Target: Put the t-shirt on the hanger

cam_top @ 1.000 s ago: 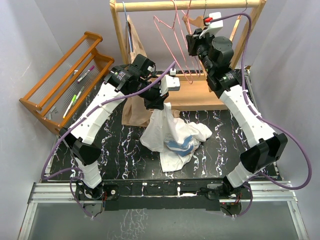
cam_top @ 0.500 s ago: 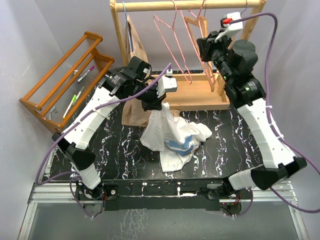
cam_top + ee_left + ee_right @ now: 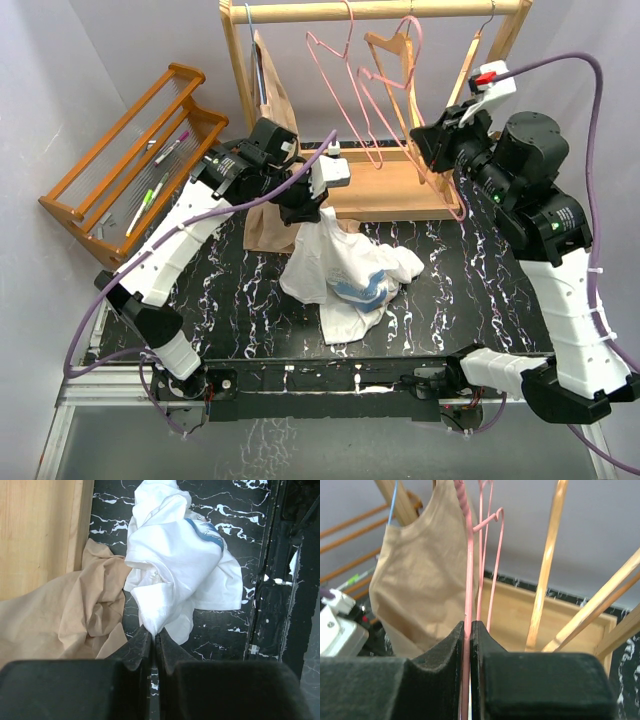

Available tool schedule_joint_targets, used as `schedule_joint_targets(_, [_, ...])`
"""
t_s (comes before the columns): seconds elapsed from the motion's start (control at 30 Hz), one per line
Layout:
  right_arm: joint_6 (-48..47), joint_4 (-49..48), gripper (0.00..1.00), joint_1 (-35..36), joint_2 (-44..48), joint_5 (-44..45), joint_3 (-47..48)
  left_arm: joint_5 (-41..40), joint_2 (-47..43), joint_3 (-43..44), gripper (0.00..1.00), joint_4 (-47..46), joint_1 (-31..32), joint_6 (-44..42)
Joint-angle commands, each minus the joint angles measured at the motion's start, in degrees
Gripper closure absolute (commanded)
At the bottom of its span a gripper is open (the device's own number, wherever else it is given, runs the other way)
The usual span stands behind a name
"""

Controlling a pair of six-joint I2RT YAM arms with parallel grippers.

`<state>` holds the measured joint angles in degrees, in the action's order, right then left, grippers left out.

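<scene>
Now your left tool (image 3: 152, 630) clamps bunched t-shirt (image 3: 175, 555): looks soft, light, limp; take hold at collar. Your right tool (image 3: 469, 626) pinches thin hanger (image 3: 469, 555) wire: likely springy, slippery.

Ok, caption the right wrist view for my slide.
Right gripper shut on the pink hanger, with the beige garment and wooden rack beyond.

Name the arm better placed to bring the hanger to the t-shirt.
Right. The right gripper is already shut on the hanger wire, while the left gripper is occupied, shut on a bunched edge of the t-shirt.
</scene>
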<state>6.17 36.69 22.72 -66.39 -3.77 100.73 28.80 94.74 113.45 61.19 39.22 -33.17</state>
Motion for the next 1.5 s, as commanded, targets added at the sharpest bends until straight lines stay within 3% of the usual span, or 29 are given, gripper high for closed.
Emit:
schedule_joint_targets(0.0, [-0.2, 12.2, 0.92, -0.1, -0.8, -5.3, 4.1, -0.9, -4.6, -2.0, 1.0, -2.2, 0.0, 0.2])
schedule_joint_targets(0.37, [0.0, 27.1, 0.92, -0.2, -0.7, -10.2, 8.5, -5.4, -16.0, -19.4, 1.0, -6.6, -0.2, -4.1])
schedule_joint_targets(0.63, [-1.9, 36.8, 0.92, -0.1, -3.0, -16.2, 7.8, -9.2, -21.4, -25.6, 1.0, -7.6, -0.4, -6.2])
schedule_joint_targets(1.03, [-4.9, 36.8, 0.92, 0.1, -0.5, -29.3, 2.1, -14.8, -29.6, -39.9, 1.0, -13.7, -0.6, -12.5])
schedule_joint_targets(1.47, [-13.4, 31.7, 0.92, 0.1, 4.9, -37.4, -5.6, -13.6, -29.2, -41.6, 1.0, -14.9, -2.2, -13.3])
